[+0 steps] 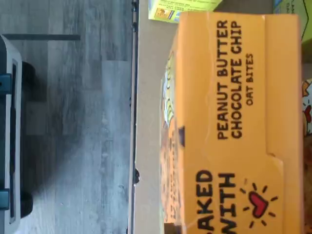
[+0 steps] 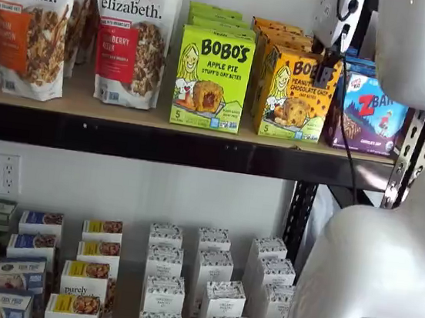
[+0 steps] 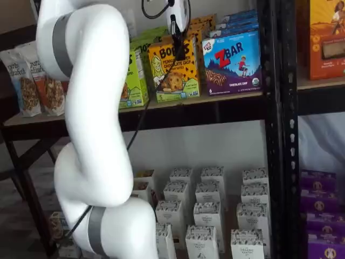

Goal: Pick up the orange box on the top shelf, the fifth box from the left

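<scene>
White-bodied end effector (image 3: 177, 29) with black fingers, down at the orange-yellow cardboard box (image 3: 173, 70) labelled peanut butter chocolate chip; the fingers appear side-on, so whether they are parted or closed cannot be told. The box stands upright at the front edge of the long tan wooden top shelf (image 2: 87, 103) with its black front rail. Just beside the box on one side stands a lime-green apple pie carton (image 2: 211, 79); on the other, a blue-purple ZBar box (image 3: 232, 63). In the wrist view the box's orange top panel (image 1: 234, 122) fills most of the right half of the frame.
</scene>
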